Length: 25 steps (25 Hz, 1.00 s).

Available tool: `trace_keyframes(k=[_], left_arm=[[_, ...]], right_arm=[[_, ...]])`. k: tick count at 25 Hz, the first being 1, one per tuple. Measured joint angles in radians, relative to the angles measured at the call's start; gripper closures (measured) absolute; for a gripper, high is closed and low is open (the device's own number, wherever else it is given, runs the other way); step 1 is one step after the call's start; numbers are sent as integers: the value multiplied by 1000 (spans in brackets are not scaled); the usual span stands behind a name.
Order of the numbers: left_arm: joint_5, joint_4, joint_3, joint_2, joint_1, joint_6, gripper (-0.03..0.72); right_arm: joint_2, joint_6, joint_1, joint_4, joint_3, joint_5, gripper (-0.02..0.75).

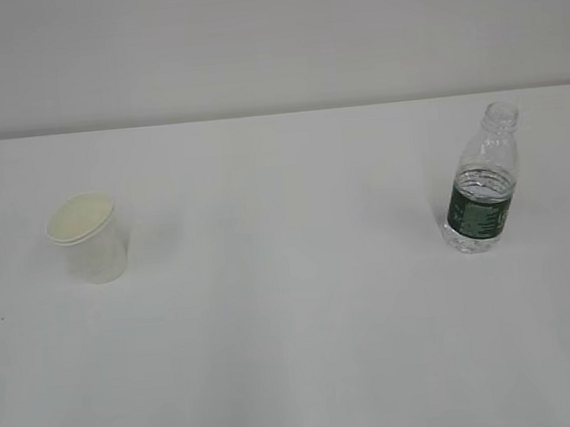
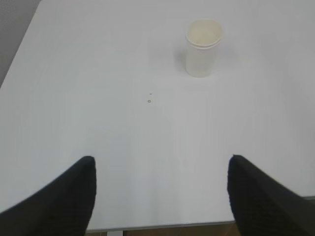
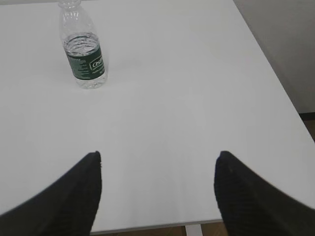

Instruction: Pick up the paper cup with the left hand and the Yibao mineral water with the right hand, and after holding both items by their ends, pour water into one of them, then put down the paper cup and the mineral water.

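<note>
While both grippers are hanging wide open and empty near the table's front edge, the left hand is facing the paper cup and the right hand the Yibao mineral water, each standing upright well ahead. The light cup is likely risking a tip or crush from an off-centre grab; the capless bottle could spill. Nothing is blocking the bare white table, save two tiny specks.
</note>
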Motion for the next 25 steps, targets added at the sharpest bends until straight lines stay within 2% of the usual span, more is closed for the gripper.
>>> trace_keyframes(k=[25], left_arm=[[0,0,0,0,0,0,95]], right_arm=[[0,2,0,0,0,0,200]])
